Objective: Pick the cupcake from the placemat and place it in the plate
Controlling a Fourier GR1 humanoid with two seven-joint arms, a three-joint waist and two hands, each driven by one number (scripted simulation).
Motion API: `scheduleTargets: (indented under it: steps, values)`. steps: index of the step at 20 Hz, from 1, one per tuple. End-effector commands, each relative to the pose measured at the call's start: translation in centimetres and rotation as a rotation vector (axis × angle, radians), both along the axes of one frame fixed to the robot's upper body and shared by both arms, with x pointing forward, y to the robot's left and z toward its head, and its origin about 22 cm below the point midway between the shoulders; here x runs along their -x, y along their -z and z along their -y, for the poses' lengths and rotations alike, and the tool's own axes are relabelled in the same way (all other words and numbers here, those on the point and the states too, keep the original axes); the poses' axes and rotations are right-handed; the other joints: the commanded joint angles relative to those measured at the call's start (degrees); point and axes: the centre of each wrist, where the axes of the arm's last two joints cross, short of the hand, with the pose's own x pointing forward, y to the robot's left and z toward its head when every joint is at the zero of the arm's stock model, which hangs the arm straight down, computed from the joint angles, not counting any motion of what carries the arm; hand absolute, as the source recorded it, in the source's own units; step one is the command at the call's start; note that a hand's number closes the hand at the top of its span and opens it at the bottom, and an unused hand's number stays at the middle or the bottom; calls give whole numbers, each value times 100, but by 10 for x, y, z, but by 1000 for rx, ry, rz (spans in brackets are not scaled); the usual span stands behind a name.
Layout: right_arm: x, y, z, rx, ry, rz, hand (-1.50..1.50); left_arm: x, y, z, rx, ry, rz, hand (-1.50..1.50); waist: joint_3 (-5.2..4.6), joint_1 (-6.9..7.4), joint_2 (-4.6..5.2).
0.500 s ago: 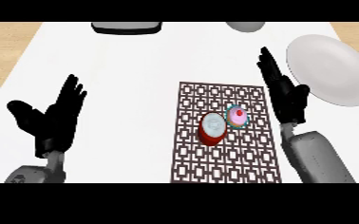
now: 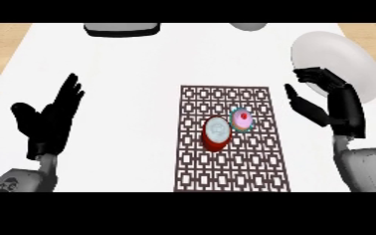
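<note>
A cupcake [image 2: 241, 119] with pink icing and a red dot on top stands near the middle of a brown lattice placemat [image 2: 231, 164]. A red cup [image 2: 217, 132] touches its left side. The white plate [image 2: 329, 58] lies at the right edge of the counter. My right hand [image 2: 327, 107] hovers right of the placemat, just below the plate, palm turned toward the cupcake with fingers bent and nothing in them. My left hand [image 2: 50, 119] rests open at the left, fingers up.
A dark grey tray [image 2: 122, 29] sits at the far edge on the left. A grey rounded object [image 2: 248, 26] shows at the far edge near the middle. White counter [image 2: 132, 79] stretches between my left hand and the placemat.
My right hand has turned and moved right, away from the placemat, its fingers bending from straight up to curved toward the cupcake. The left hand, cupcake and cup have not moved.
</note>
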Motion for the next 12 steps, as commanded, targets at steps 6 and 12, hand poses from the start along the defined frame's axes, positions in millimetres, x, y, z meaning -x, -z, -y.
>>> scheduleTargets:
  steps: [6,12]
  values:
    - [82,86,-6,-10,28,78,-150,-10,-5,-12,-23,95,-22,0,40,147,-3]
    - [85,43,-15,177,-11,-57,-150,-16,9,-1,-17,82,-13,0,32,144,-7]
